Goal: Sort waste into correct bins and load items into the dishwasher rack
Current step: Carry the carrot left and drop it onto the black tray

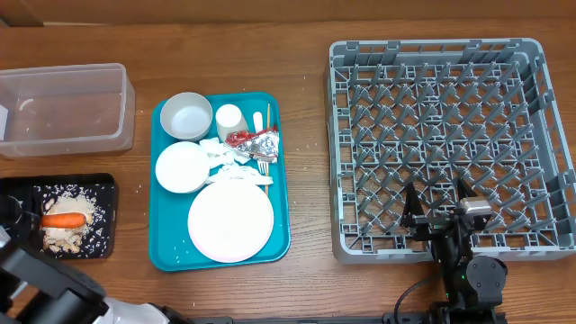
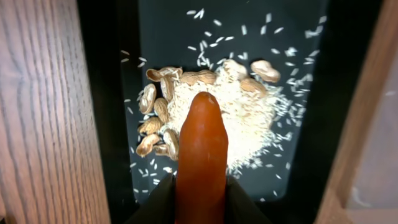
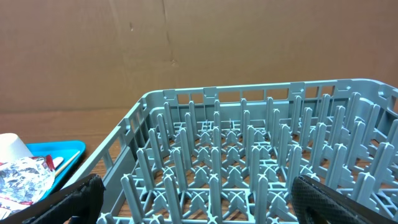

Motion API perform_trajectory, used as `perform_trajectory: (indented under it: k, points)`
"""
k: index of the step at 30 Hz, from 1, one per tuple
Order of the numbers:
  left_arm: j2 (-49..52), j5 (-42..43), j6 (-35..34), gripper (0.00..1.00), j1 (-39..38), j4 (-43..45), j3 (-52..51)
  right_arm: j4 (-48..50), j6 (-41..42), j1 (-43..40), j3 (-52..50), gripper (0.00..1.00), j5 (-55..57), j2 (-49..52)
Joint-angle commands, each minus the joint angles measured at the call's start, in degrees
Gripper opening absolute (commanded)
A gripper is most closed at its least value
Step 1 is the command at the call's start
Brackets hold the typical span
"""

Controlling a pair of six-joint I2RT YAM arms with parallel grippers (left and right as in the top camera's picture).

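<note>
My left gripper [image 2: 200,186] is shut on the orange carrot [image 2: 200,149], held over the rice scraps [image 2: 252,115] in the black tray [image 2: 163,37]. In the overhead view the carrot [image 1: 65,219] lies across the black tray [image 1: 101,193]. The teal tray holds two white bowls [image 1: 186,116] [image 1: 182,167], a small cup [image 1: 230,118], the white plate [image 1: 230,220], crumpled napkins [image 1: 220,155], foil with red wrapper [image 1: 255,141], a fork [image 1: 262,166] and a wooden stick [image 1: 267,121]. My right gripper [image 1: 436,205] is open and empty over the front edge of the grey rack [image 1: 531,54].
The clear tub [image 1: 63,108] stands at the back left. Peanut shells [image 2: 155,109] lie beside the rice. The teal tray [image 1: 166,256] sits between the bins and the rack. Loose grains dot the wood around it. The right wrist view shows rack pegs [image 3: 249,137] and foil [image 3: 25,174].
</note>
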Motion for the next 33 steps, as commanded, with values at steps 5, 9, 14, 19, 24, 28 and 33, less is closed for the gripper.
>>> perform_trajectory:
  k: [5, 9, 14, 19, 24, 28, 33]
  points:
    - [4.09, -1.14, 1.14, 0.16, 0.24, -0.37, -0.39, 0.13, 0.00, -0.37, -0.59, 1.00, 0.35, -0.68]
    - [4.42, -1.57, 1.97, 0.20, 0.24, -0.76, -0.39, 0.13, 0.02, -0.37, -0.59, 1.00, 0.35, -0.68]
    - [4.42, -2.45, 2.80, 0.37, 0.24, -0.74, -0.39, 0.15, 0.02, -0.37, -0.61, 1.00, 0.35, -0.68]
    - [4.42, -2.40, 2.80, 0.39, 0.24, -0.76, -0.39, 0.15, 0.02, -0.37, -0.61, 1.00, 0.35, -0.68]
    - [4.26, 0.72, 2.82, 0.39, 0.22, -1.11, 0.02, 0.13, 0.02, -0.37, -0.59, 1.00, 0.35, -0.68]
    - [3.82, 2.64, 2.99, 0.37, 0.22, -3.39, 1.84, 0.13, 0.02, -0.37, -0.61, 1.00, 0.35, -0.68]
    - [2.97, 8.74, 5.66, 0.36, -0.24, -6.75, 6.05, 0.13, 0.02, -0.37, -0.59, 1.00, 0.35, -0.68]
